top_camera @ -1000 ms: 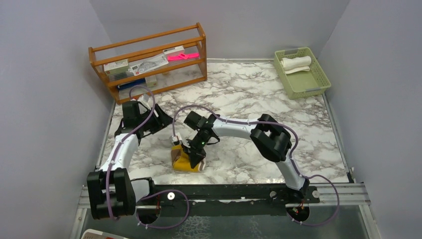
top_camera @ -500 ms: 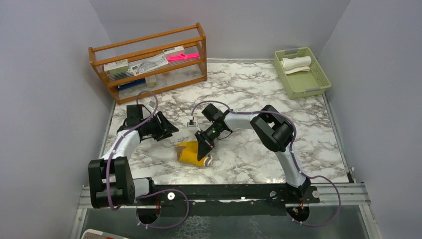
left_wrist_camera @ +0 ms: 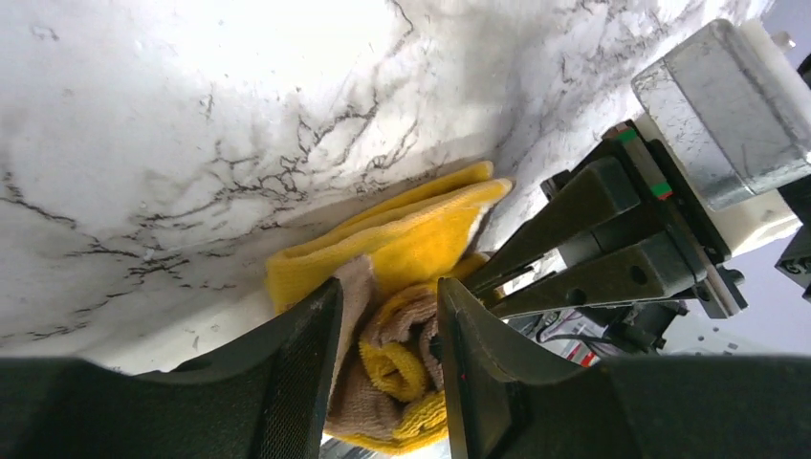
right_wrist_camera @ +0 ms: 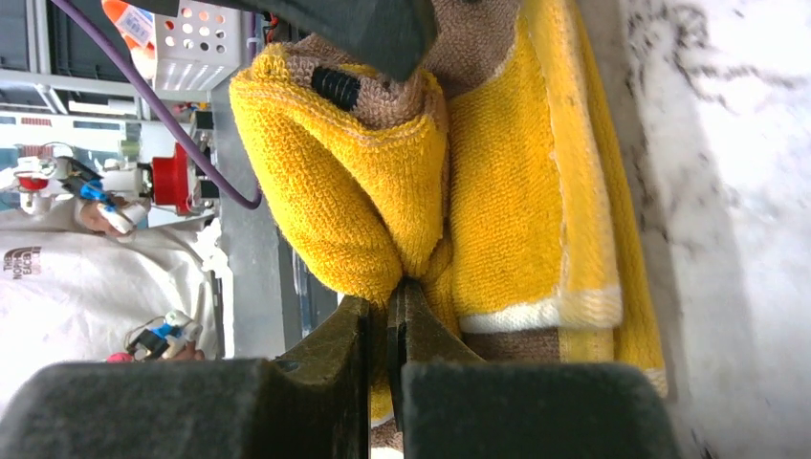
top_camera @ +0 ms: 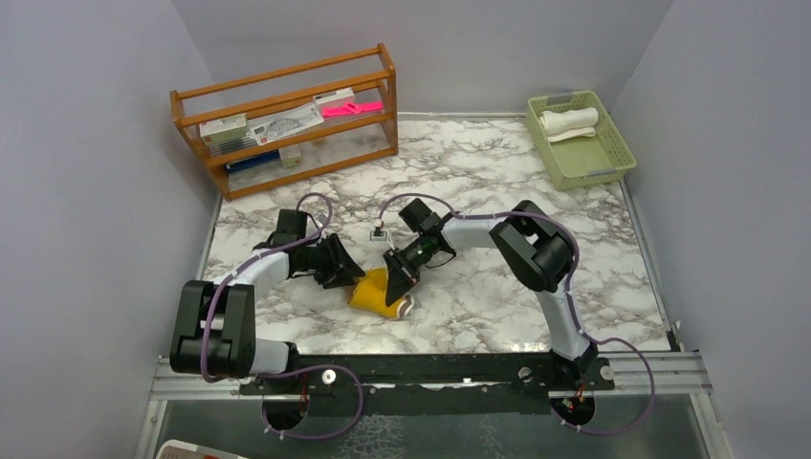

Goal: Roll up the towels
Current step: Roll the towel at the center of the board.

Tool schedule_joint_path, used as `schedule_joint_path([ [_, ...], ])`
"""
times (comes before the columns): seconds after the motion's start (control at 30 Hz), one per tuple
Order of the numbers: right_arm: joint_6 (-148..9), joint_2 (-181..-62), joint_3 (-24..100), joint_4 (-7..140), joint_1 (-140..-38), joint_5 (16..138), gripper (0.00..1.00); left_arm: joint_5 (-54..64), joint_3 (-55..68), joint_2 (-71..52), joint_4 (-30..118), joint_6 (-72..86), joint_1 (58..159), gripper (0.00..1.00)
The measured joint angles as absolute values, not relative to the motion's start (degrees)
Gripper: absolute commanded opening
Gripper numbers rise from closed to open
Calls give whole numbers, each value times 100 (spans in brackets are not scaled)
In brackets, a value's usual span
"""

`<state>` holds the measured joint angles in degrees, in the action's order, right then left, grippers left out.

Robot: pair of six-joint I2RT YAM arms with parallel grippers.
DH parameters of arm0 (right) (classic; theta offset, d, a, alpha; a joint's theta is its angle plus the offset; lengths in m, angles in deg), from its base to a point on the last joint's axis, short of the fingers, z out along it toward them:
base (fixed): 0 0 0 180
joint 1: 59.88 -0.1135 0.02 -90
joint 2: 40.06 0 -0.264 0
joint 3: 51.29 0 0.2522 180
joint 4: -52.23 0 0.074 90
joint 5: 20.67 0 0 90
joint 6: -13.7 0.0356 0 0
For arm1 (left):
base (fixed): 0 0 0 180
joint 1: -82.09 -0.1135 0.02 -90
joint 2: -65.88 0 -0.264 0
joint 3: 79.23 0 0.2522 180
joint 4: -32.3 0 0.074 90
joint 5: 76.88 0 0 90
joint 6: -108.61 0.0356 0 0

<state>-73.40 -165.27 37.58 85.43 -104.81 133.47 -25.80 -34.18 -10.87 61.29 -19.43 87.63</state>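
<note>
The mustard-yellow towel [top_camera: 376,295] lies rolled on the marble table near the front middle. My left gripper [top_camera: 352,277] comes in from the left, and its jaws are still part open at the rolled end of the towel [left_wrist_camera: 421,239], not yet gripping it. My right gripper [top_camera: 395,287] comes from the far right and is shut, pinching a fold of the towel [right_wrist_camera: 497,210] at its tips [right_wrist_camera: 385,306]. The cream-white towel [top_camera: 570,121] lies rolled in the pale green basket [top_camera: 612,153] at the back right.
A wooden rack [top_camera: 287,120] with booklets and a pink item stands at the back left. Grey walls close in the table on three sides. The black rail [top_camera: 430,368] with the arm bases runs along the front edge.
My left gripper has moved right from near the rack to the towel's end and is still part open there. My right gripper and the towel have shifted slightly right and away from the front edge.
</note>
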Motion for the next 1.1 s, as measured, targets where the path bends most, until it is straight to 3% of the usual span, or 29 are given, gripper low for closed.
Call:
schedule_joint_path([
  [0.13,-7314,-16427,3561,8443,-10332,13354,1,-2318,-2976,-1212,6487,-1761,8746,48],
  [0.23,-7299,-16394,3485,8338,-10315,13354,1,-2213,-2369,-1172,6684,-1626,8602,45],
  [0.37,-7290,-16357,3406,8209,-10315,13354,1,-2390,-1942,-1008,6577,-1573,8455,26],
  [0.47,-7288,-16352,3395,8181,-10315,13354,1,-2727,-2176,-1076,6463,-1580,8567,3],
  [0.5,-7288,-16352,3391,8178,-10315,13354,1,-2827,-2301,-1133,6456,-1584,8621,0],
  [0.87,-7286,-16315,3327,8087,-10315,13352,1,-2954,-3313,-1321,6402,-1825,8846,0],
  [1.1,-7316,-16234,3268,8143,-10304,13229,1,-2674,-3848,-1712,5385,-2481,9277,0],
])
